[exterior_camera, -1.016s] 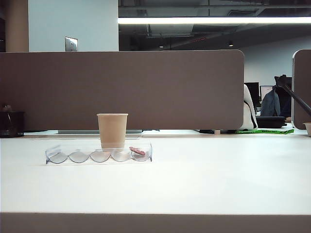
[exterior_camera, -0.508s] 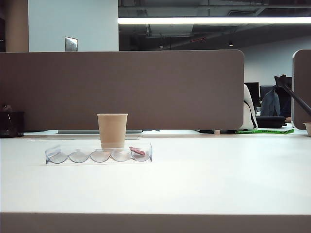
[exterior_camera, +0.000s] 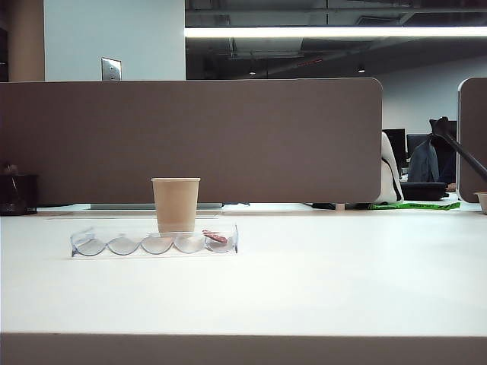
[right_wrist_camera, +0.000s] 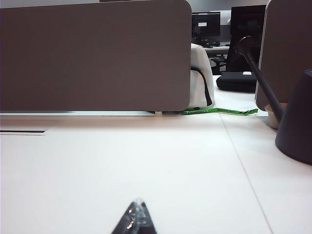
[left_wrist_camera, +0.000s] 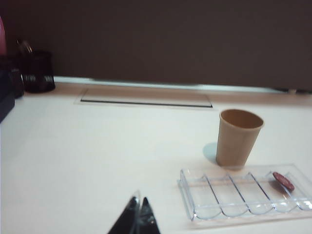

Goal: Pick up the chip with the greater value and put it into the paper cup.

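The paper cup (exterior_camera: 176, 204) stands upright on the white table just behind a clear plastic chip tray (exterior_camera: 80, 245). A red chip (exterior_camera: 215, 237) lies in the tray's right end slot. In the left wrist view I see the same paper cup (left_wrist_camera: 238, 137), tray (left_wrist_camera: 186, 195) and red chip (left_wrist_camera: 283, 181). The chip with the greater value shows in no view. My left gripper (left_wrist_camera: 139, 201) is shut and empty, low over the table, apart from the tray's far end. My right gripper (right_wrist_camera: 138, 204) is shut and empty over bare table. Neither gripper appears in the exterior view.
A brown partition (exterior_camera: 190, 141) runs along the table's back edge. A black mesh pen holder (exterior_camera: 17, 195) stands at the back left. A dark rounded base with a slanted rod (right_wrist_camera: 297, 122) stands near the right gripper's side. A cable slot (left_wrist_camera: 146, 102) lies behind the cup.
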Tool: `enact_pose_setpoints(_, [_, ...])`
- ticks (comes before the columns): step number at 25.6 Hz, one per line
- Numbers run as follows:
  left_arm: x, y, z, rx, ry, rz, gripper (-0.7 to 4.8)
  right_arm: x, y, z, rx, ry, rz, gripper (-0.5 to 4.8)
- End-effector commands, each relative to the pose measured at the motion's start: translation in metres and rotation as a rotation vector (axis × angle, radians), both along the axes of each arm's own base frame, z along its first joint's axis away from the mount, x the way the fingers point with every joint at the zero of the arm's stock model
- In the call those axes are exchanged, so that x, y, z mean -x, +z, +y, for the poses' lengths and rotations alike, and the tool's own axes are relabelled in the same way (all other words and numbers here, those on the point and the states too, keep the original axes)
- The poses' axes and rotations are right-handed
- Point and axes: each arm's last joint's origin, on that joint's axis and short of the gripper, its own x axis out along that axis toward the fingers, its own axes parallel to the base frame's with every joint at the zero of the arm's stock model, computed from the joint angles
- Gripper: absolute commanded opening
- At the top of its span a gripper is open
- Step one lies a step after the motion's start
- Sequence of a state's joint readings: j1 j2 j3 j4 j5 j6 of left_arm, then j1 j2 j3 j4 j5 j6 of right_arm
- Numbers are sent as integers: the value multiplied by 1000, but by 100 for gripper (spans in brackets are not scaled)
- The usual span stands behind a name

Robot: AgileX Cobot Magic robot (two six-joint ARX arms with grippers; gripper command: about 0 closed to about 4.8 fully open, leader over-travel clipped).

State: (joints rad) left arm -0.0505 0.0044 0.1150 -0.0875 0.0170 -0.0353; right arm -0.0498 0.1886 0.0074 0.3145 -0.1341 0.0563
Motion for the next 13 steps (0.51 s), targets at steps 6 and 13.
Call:
enact_pose_setpoints(6, [-5, -11, -3, -16, -76, -69, -6, 1, 3, 1, 5, 41, -40, -6])
enact_pose_setpoints(13, [-7, -17, -4, -54, -105, -99, -6, 1, 3, 2, 10, 72, -37, -6])
